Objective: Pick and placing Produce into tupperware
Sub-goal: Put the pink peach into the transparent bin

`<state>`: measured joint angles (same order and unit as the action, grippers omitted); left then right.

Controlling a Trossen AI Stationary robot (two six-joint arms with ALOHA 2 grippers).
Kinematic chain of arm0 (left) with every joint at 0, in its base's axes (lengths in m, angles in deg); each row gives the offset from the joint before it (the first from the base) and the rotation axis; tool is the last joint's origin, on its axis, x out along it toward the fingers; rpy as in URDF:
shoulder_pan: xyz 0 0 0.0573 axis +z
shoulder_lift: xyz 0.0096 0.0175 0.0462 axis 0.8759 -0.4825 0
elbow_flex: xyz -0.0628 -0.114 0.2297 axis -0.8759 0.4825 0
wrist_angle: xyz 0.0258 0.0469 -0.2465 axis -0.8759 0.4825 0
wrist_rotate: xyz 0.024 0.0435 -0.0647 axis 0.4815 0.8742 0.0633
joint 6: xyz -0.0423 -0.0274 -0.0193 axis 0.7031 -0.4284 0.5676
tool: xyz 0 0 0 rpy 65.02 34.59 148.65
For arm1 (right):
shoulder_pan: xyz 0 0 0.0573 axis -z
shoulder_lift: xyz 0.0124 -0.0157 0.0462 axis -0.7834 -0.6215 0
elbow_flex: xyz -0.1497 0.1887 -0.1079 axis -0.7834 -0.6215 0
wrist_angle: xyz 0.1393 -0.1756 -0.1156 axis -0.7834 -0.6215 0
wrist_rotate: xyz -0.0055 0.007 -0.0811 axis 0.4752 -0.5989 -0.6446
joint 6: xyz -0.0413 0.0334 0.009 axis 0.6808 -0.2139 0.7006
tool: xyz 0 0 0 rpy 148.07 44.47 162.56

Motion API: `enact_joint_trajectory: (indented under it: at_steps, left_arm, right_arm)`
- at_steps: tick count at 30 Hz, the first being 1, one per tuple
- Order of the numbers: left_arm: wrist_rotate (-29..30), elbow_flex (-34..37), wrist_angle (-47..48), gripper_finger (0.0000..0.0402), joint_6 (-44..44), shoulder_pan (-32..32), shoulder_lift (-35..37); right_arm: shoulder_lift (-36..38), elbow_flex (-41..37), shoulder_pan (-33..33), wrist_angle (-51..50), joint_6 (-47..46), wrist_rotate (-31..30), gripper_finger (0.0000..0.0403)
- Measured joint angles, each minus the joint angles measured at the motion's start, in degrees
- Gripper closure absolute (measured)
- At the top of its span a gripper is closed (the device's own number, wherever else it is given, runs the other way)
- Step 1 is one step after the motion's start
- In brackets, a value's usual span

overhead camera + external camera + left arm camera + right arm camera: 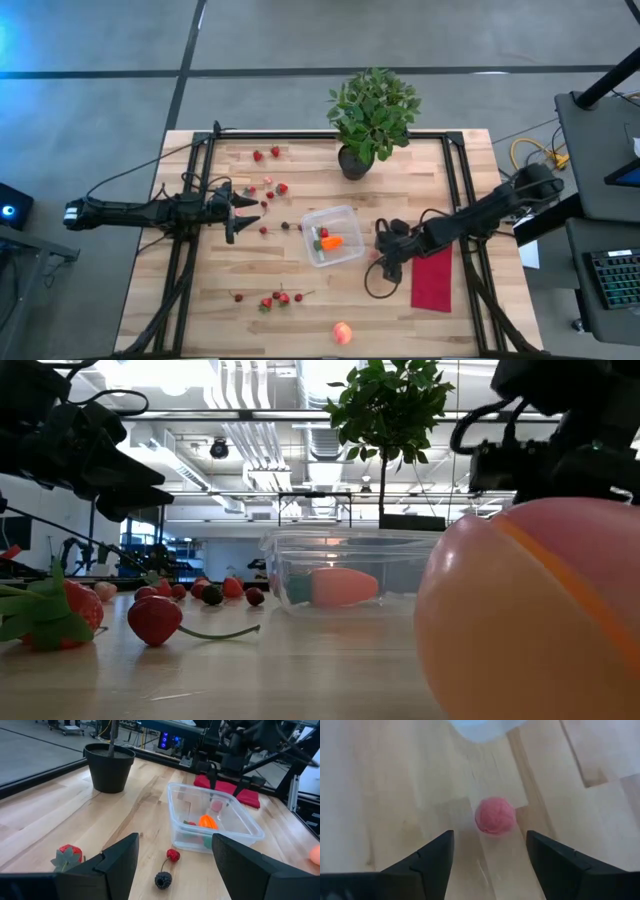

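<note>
Currently picking: right gripper (490,851) poised open, empty, around pink-red fruit (494,815) beside tupperware (333,235); lower, then close. Left gripper (175,860) wide open, empty.

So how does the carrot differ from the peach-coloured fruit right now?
The carrot lies inside the clear tupperware; the peach-coloured fruit sits out on the bare wood near the table's front edge. The carrot is elongated and bright orange; the fruit is round and paler, pinkish-orange. In the high view, neither gripper is touching either one.
</note>
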<state>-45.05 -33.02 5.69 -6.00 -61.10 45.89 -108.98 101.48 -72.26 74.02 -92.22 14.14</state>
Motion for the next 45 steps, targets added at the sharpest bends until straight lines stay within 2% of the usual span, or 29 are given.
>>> enact_joint_trajectory:
  at_steps: [11, 22, 37, 45]
  left_arm:
    - [0.0, 0.0, 0.0, 0.0164, 0.0, 0.0, 0.0]
    - [0.0, 0.0, -0.1, 0.0164, 0.0, 0.0, 0.0]
    - [0.0, 0.0, -0.1, 0.0164, 0.0, 0.0, 0.0]
    - [0.0, 0.0, 0.0, 0.0164, 0.0, 0.0, 0.0]
  right_arm:
    - [-4.9, 2.7, 0.0, 0.0, 1.8, -0.5, 0.017]
    - [-5.2, 3.8, 0.0, -0.2, 2.2, -4.1, 0.0191]
    - [-5.3, 3.7, 0.0, -1.4, 1.9, -5.5, 0.0261]
    - [-2.5, 7.5, 0.0, -4.9, 1.6, -2.1, 0.0296]
